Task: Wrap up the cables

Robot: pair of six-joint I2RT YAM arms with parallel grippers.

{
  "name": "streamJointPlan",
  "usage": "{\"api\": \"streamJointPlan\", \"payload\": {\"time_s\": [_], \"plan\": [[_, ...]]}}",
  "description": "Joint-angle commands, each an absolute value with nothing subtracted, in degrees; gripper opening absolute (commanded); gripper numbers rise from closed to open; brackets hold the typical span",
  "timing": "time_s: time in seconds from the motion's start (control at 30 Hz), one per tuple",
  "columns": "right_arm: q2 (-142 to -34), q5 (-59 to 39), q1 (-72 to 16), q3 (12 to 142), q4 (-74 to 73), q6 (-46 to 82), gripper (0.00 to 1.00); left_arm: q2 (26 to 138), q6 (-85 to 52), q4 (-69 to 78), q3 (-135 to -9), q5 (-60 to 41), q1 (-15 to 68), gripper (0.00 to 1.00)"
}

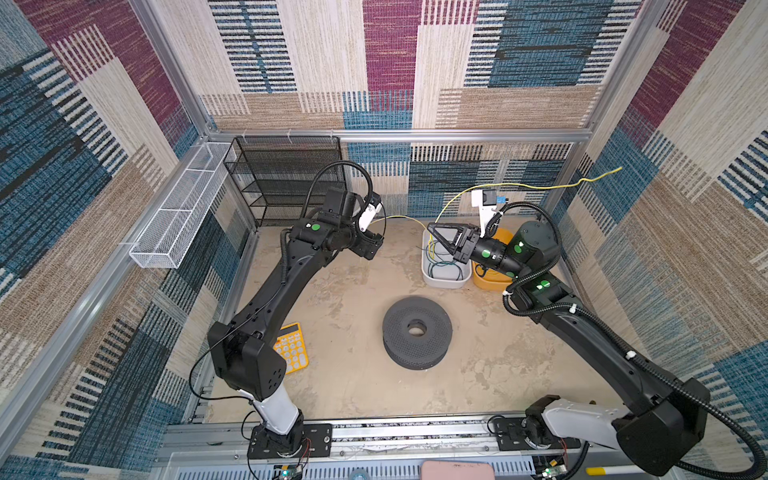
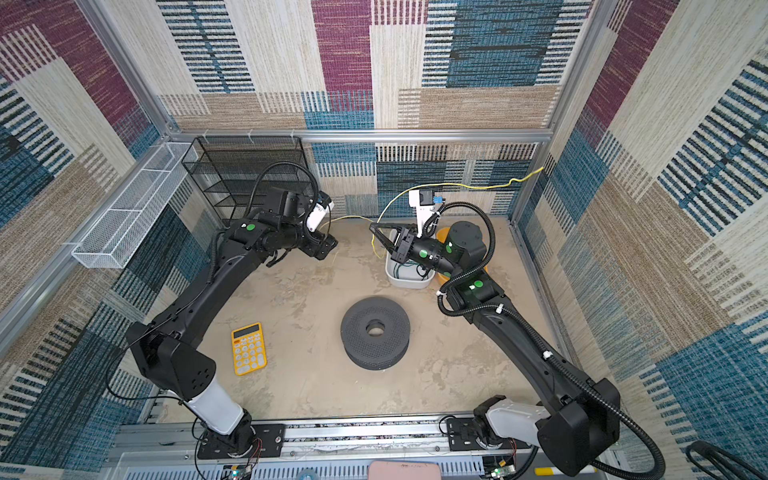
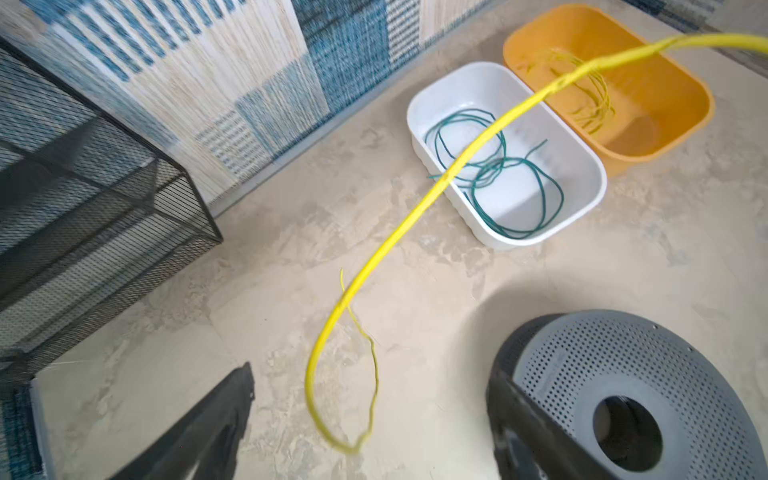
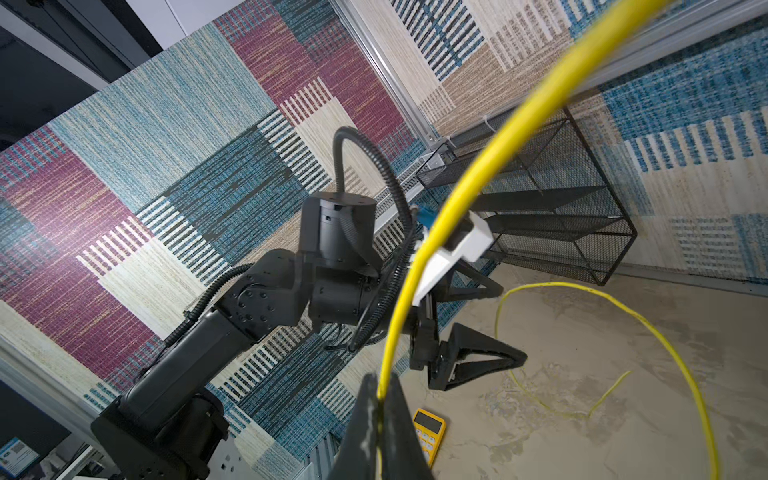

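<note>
The left gripper (image 1: pixel 368 246) hangs with its jaws spread wide and empty near the back edge of the beige worktop (image 1: pixel 332 395), just right of the black wire-mesh rack (image 1: pixel 286 178) in the back-left corner. Directly ahead of it, a long, thin, bright yellow cable (image 3: pixel 395 239) droops in a slack bight between the gripper's two dark fingers (image 3: pixel 199 428), apparently touching neither. Whether the bight rests on the worktop cannot be told. Toward the front edge, at mid-worktop, sits a grey perforated plastic spool (image 1: pixel 436 320) with no wire visible on it. From the bight the cable's long axis runs rightward, roughly parallel to the back edge, to the right gripper (image 1: pixel 431 226), which is pinched tight on it. Below that gripper a dark green cable (image 3: pixel 492 166) lies in loose loops inside a white plastic tub (image 1: pixel 446 284). The orange plastic tub (image 3: pixel 665 137) just beside it on the right holds a tangle of fine yellow wire (image 3: pixel 598 99). Past the right gripper the yellow cable arcs on toward the back-right corner, its end in the air. The left arm looks nearer the slack, so a grasp there, across the cable's run, seems the likely step before any winding onto the spool
</note>
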State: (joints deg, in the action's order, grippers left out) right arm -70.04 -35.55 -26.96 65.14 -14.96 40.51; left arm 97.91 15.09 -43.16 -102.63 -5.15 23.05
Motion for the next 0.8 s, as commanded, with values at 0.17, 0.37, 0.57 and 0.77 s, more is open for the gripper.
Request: {"api": "streamJointPlan", "payload": {"time_s": [0.17,0.37,0.57,0.77], "plan": [[-68.0,-35.3,-27.0,65.0,-13.9,39.5,0.00,99.9,14.9,-42.8,-103.6,-6.3,22.6,0.12],[-65.9,-23.5,-26.7,64.2,-11.4,34.9,0.00,95.7,14.6,-39.2,-96.6,-1.1,22.4,0.00],[-67.7,-16.8,-15.9,65.3,-15.9,37.7,0.00,91.9,11.8,-39.9,-91.1,-0.2,20.3,0.00],[-77.3,-16.7,-8.8,71.9,-19.9,43.0,0.00,86.0,9.3,-42.7,-85.5,-2.0,19.8,0.00]]}}
